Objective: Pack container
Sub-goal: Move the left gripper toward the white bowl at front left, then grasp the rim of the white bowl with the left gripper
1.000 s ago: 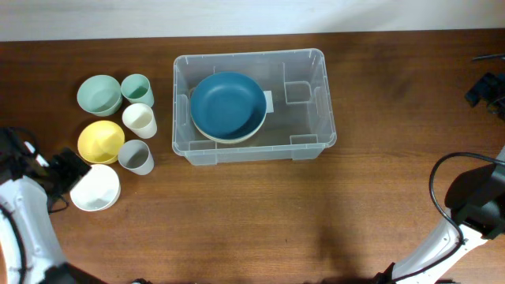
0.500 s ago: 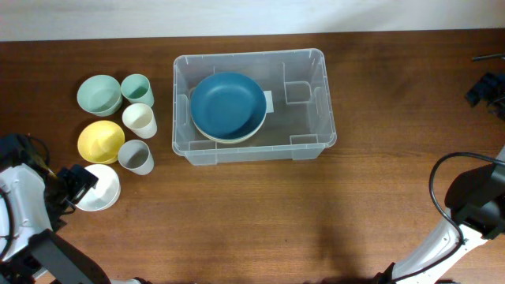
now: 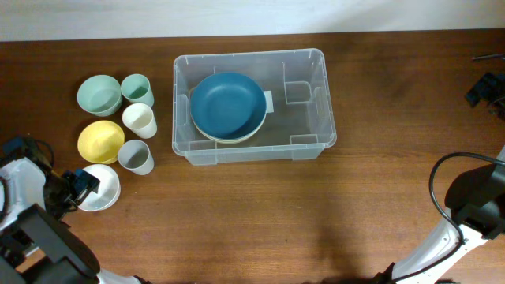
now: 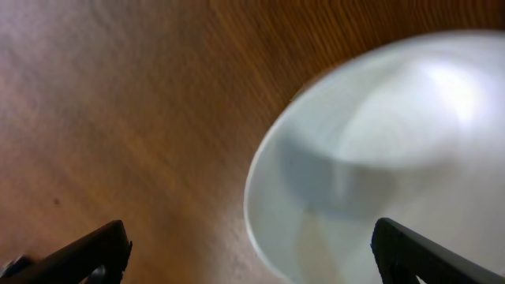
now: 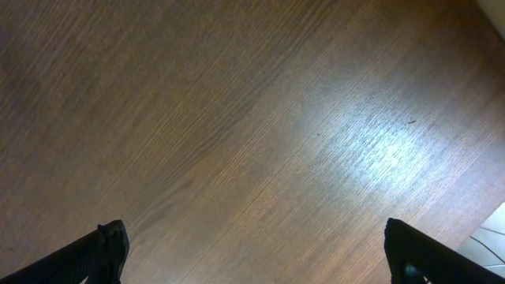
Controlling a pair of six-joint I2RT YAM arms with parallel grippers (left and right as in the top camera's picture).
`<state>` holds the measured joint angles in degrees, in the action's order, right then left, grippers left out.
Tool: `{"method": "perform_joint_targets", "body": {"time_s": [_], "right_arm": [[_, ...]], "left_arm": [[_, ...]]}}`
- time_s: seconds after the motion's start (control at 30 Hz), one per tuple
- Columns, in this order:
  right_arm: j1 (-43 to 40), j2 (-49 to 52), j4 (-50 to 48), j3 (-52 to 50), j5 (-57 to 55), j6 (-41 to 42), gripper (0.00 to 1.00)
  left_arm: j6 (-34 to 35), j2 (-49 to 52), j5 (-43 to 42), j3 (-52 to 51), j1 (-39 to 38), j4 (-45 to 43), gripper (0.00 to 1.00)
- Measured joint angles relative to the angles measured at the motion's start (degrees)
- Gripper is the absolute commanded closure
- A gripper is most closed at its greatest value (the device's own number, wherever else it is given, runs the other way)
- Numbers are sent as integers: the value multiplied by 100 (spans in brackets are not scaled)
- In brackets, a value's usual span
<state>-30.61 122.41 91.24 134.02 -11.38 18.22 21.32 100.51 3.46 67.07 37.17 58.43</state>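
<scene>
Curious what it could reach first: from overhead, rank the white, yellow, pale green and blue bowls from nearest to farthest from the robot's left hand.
From the left hand:
1. white bowl, directly beside it
2. yellow bowl, just beyond
3. pale green bowl, farther back
4. blue bowl, inside the container

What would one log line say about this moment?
left tool: open, at white bowl | right tool: open, over table | container: holds blue bowl

The nearest bowl (image 3: 102, 189) lies just ahead of the left gripper (image 3: 85, 183). Cups (image 3: 136, 156) and other bowls (image 3: 100, 140) stand close to one side of it. The container (image 3: 312, 63), stacked bowls (image 3: 229, 104) inside, lies farther ahead.
</scene>
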Motion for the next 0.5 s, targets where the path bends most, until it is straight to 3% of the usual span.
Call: {"method": "perform_joint_targets", "body": {"time_s": [0.5], "right_arm": [[0,0,0,0,0,0,1]], "left_arm": [[42,529,-15,0,0,-376,5]]}}
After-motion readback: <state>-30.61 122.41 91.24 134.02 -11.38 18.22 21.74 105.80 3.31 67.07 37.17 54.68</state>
